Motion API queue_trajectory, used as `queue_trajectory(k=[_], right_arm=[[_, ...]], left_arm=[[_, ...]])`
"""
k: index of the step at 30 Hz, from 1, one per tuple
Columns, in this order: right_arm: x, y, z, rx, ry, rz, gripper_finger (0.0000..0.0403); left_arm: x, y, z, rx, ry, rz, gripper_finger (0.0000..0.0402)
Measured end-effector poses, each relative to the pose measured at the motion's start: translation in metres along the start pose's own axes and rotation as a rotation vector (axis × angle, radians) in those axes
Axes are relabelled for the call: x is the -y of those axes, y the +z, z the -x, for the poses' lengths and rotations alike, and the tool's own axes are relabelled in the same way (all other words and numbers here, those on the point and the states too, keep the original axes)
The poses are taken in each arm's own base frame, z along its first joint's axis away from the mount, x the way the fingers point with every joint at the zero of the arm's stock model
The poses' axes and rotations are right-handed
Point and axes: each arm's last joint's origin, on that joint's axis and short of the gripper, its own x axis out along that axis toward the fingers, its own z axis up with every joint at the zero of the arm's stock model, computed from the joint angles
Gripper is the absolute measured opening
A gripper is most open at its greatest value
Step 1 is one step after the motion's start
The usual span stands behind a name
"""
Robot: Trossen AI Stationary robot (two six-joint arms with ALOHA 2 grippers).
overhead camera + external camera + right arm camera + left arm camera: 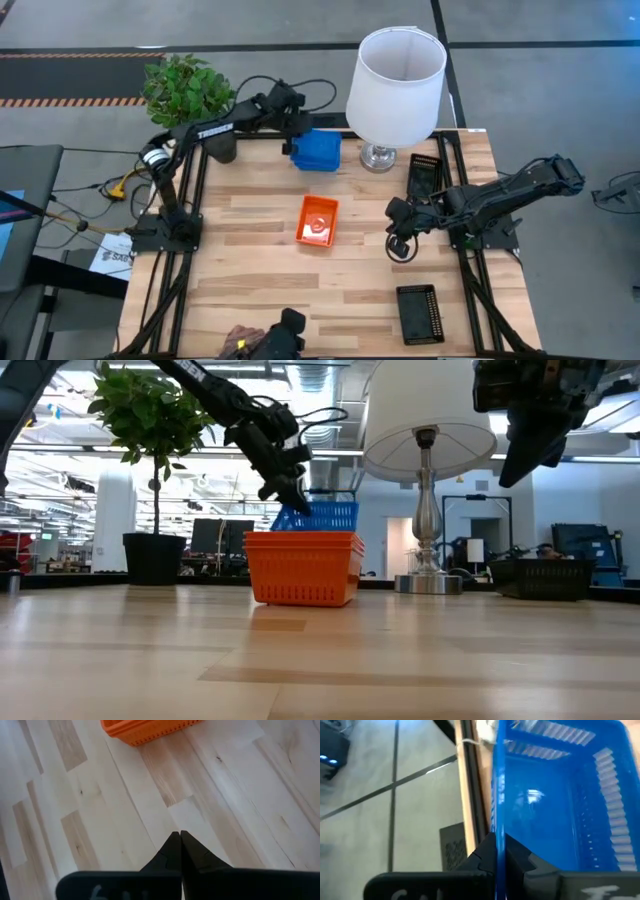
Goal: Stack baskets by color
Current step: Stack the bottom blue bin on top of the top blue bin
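A blue basket point(318, 151) is at the table's far edge beside the lamp, with my left gripper point(292, 148) shut on its left wall. In the low view the blue basket point(322, 516) shows behind the orange baskets point(305, 566), which hide its underside. The orange baskets point(317, 220) rest on their base at the table's middle. One black basket point(425, 176) lies near the lamp's foot, another black basket point(420, 312) at the near right. My right gripper point(396, 212) hangs shut over bare wood right of the orange baskets, holding nothing. My left gripper pinches the blue basket's left wall at its rim point(498, 810), one finger inside the basket and one outside. The fingers come slanting down from the table's left. In the low view the basket looks tilted, held side higher; whether it touches the table is hidden.
A white lamp point(396, 85) stands at the far edge, right of the blue basket. A potted plant point(186, 90) stands at the far left corner. A person's hand point(245, 343) with a dark object shows at the near edge. Bare wood lies around the orange baskets.
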Motion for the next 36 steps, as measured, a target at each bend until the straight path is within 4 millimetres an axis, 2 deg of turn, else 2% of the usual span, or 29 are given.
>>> queue_trajectory(k=[4, 7, 13, 22, 27, 36], right_arm=[[0.0, 0.0, 0.0, 0.002, -0.001, 0.004, 0.0007], [0.0, 0.0, 0.0, 0.003, -0.007, 0.008, 0.0007], [0.001, 0.0, 0.0, -0.002, -0.011, 0.029, 0.0007], [0.001, 0.0, 0.0, -0.003, -0.01, 0.065, 0.0007], [0.001, -0.001, 0.0, -0.007, -0.012, 0.069, 0.0007], [0.001, -0.001, 0.0, -0.013, -0.009, 0.088, 0.0007]], left_arm=[[-0.003, 0.001, -0.004, 0.025, -0.046, 0.009, 0.0], [0.001, -0.006, -0.014, -0.009, -0.085, 0.025, 0.0], [0.002, -0.011, -0.022, -0.025, -0.098, 0.048, 0.0], [0.001, -0.01, -0.021, -0.042, -0.073, 0.052, 0.0008], [0.002, -0.008, -0.022, -0.041, -0.075, 0.054, 0.0056], [0.001, -0.009, -0.021, -0.075, -0.041, 0.123, 0.018]])
